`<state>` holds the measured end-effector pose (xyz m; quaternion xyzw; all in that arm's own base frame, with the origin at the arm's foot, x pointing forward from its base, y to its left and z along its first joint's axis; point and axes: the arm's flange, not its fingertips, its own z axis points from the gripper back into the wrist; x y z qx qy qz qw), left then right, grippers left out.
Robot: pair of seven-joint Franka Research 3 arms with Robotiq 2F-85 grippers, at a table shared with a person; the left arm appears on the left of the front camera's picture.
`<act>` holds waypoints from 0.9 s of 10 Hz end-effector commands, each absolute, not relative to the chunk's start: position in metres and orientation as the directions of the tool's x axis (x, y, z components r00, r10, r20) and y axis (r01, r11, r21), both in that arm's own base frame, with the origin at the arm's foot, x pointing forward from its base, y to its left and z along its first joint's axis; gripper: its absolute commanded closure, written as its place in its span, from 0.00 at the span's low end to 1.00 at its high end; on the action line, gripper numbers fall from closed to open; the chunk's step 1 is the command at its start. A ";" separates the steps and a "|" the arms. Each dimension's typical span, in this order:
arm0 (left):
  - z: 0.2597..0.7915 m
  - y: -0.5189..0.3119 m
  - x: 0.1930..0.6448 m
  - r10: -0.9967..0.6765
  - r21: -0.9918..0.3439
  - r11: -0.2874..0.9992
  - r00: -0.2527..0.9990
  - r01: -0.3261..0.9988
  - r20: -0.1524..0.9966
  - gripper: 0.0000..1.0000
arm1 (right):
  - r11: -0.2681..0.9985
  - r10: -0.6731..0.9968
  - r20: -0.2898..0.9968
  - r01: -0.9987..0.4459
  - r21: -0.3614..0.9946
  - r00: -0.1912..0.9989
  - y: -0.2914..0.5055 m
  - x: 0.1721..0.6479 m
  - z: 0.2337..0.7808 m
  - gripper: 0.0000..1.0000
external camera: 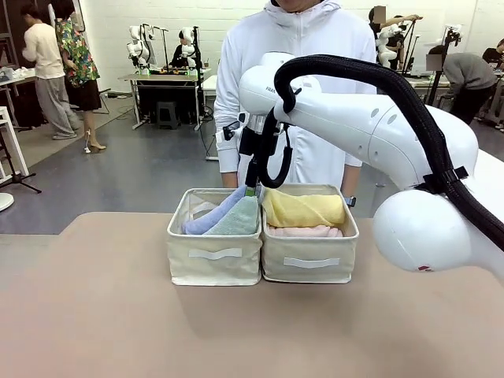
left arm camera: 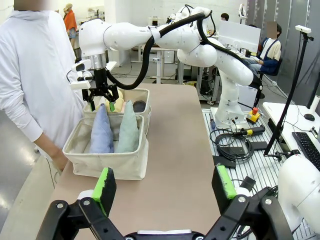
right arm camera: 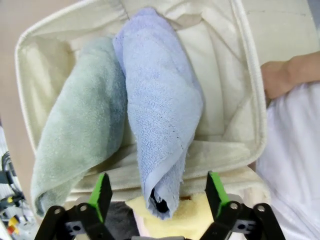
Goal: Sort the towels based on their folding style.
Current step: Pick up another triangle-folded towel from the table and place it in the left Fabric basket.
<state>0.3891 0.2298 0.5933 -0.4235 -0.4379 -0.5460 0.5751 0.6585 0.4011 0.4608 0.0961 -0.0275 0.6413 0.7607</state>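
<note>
Two cone-shaped towels, light-blue (external camera: 206, 218) and sage-green (external camera: 239, 217), lean in the left beige bin (external camera: 214, 264). The right bin (external camera: 309, 266) holds a yellow roll (external camera: 303, 209) on a pink roll (external camera: 303, 231). A dark grey roll (left arm camera: 139, 106) lies beside the yellow one; the white roll is hidden. My right gripper (external camera: 250, 187) hangs open just above the bins' shared edge, with the blue cone (right arm camera: 155, 100) and green cone (right arm camera: 75, 135) below it and nothing held. My left gripper (left arm camera: 165, 184) stands open above the tabletop, well short of the bins.
A person in a white hoodie (external camera: 295, 87) stands close behind the bins, one hand (right arm camera: 289, 75) by the left bin's far wall. The tan tabletop (external camera: 118, 331) stretches bare in front of the bins. The right arm's big white links (external camera: 409, 157) cross the right half.
</note>
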 end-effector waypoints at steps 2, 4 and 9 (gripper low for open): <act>0.594 0.230 0.387 -0.244 0.012 0.045 -0.001 0.999 0.970 0.00 | 0.203 0.957 0.186 -0.971 0.125 0.224 0.361 0.592 0.469 0.00; 0.594 0.230 0.387 -0.244 0.012 0.045 -0.001 0.999 0.970 0.00 | 0.215 0.977 -0.032 -0.952 0.216 0.213 0.347 0.559 0.491 0.00; 0.594 0.230 0.387 -0.244 0.012 0.045 -0.001 0.999 0.970 0.00 | 0.505 0.862 0.039 -0.862 0.043 0.506 0.222 0.409 0.523 0.00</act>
